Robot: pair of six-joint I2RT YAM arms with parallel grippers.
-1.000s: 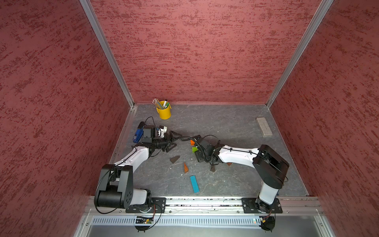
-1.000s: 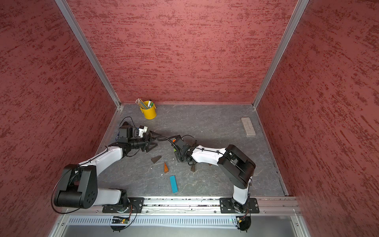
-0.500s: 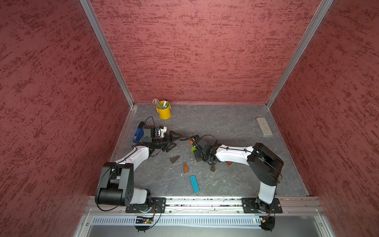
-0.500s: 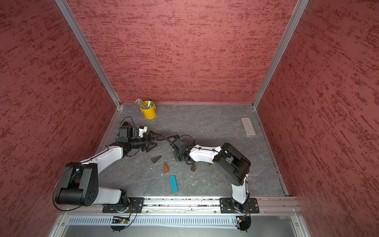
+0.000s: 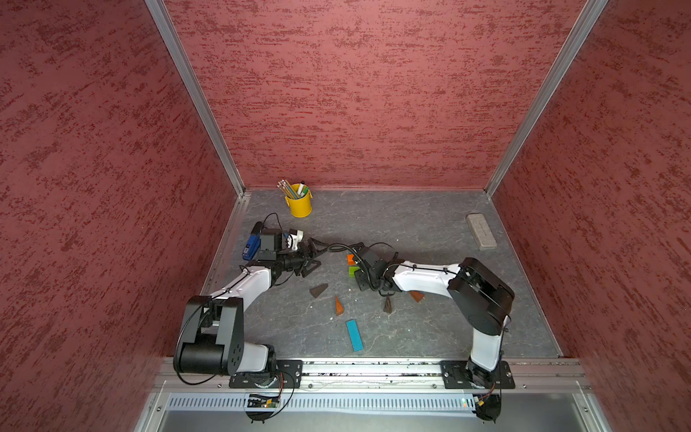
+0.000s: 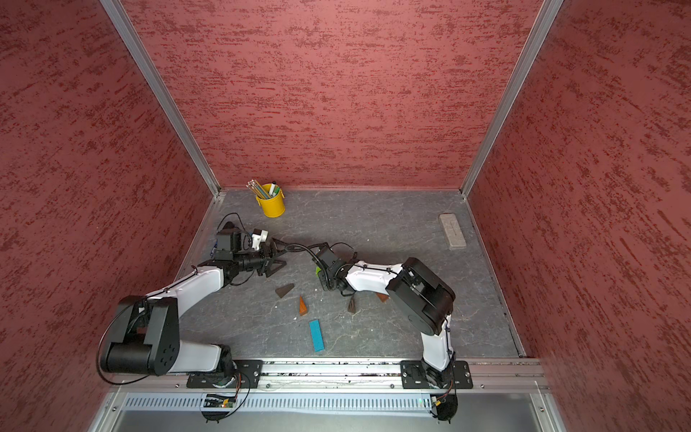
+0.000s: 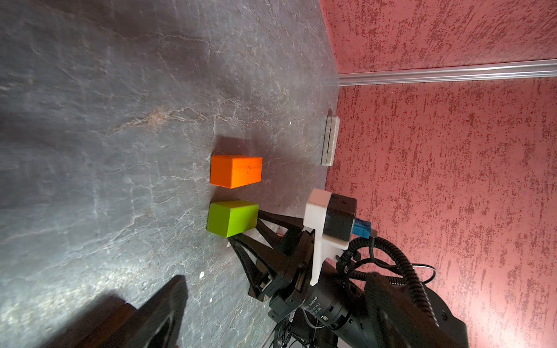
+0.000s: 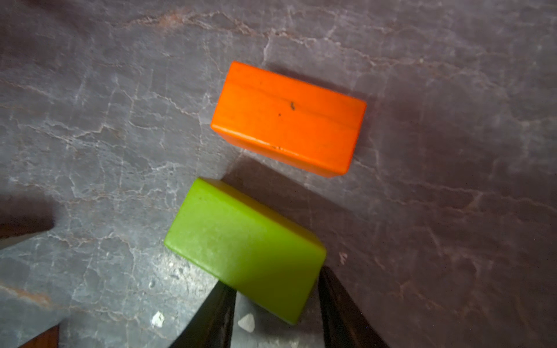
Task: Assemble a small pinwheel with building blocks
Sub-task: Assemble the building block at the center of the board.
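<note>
1. Since a second ago the right gripper [image 8: 273,278] has edged toward the blocks and narrowed its jaws. The left gripper [image 5: 316,254] and every loose piece lie as they did.
2. Right fingers [image 8: 221,304] are now part open at the near end of the green block [image 8: 244,250], one on each side. The block rests on the tabletop [image 8: 90,120]. The left gripper stands spread wide and empty.
3. Governing relation: the orange block [image 8: 289,117] lies just beyond the green block from the fingers, toward the back wall. A narrow strip of bare tabletop lies between them. Their long axes run nearly parallel, the green one slightly askew.
4. The right arm is at the piece, not yet gripping it. The left gripper is near, on the blocks' left.
5. Judgement: joining the two as the centre calls for a short shift toward the orange block, squaring the axes.
6. Nothing lies in that gap. The brown wedges [image 5: 319,290] and blue bar [image 5: 354,334] lie scattered on the near side, one wedge partly under the right forearm.
7. The eraser [image 5: 481,231], stapler [image 5: 251,245] and yellow cup [image 5: 298,205] are well apart.
</note>
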